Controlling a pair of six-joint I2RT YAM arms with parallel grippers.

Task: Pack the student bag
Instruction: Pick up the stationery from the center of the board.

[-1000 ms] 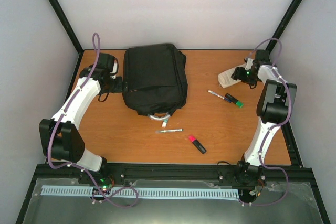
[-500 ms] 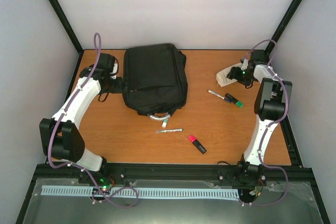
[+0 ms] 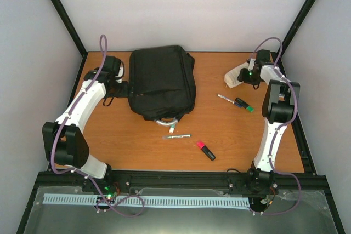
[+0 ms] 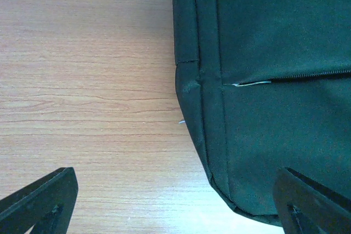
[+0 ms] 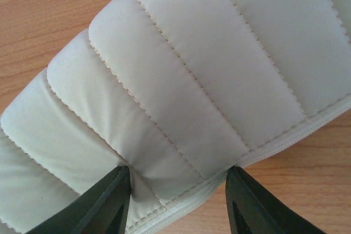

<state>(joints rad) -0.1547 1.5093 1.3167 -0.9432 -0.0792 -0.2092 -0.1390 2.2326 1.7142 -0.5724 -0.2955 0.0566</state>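
Left wrist, student bag corner inside wide-spread left gripper

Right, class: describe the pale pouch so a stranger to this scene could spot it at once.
On the orange wooden table, look to the far right corner, opposite the black student bag. There, between the right arm's fingers, sits the cream quilted pouch: soft, padded and stitched in ribs, unlike the slim pens nearby.

The left arm stretches forward and low, and the left claw is spread wide, fingers far apart. The right arm rises steeply with its wrist bent leftward. The right claw pinches a pouch.
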